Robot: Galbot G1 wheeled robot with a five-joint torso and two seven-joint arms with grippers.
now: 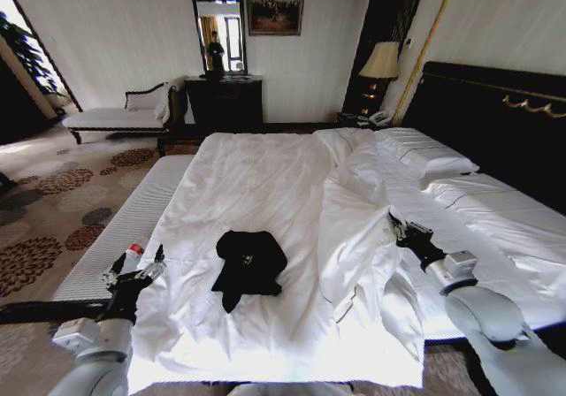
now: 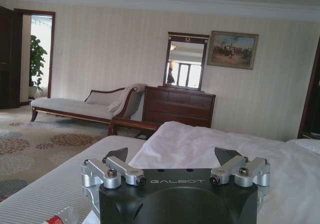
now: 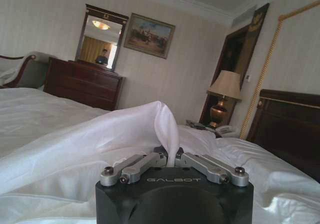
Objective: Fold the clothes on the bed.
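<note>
The bed spreads across most of the head view, its white duvet rumpled and thrown back in a thick fold along the side nearer the dark headboard, where the white pillows lie. Beyond the far side of the bed stand a pale chaise longue, a dark wooden dresser with a mirror over it, a framed painting and a table lamp.

On the duvet, toward the near edge and roughly midway between the two arms, lies the black T-shirt, bunched into a small crumpled heap with no lettering readable.

The left gripper is held over the striped mattress edge at the robot's left, well apart from the T-shirt; in the left wrist view its jaws stand spread wide with nothing between them, and the shirt is not between them.

The right gripper sits on the folded-back duvet at the robot's right, also apart from the T-shirt. In the right wrist view its fingers are drawn together, pinching a raised peak of the white duvet.
</note>
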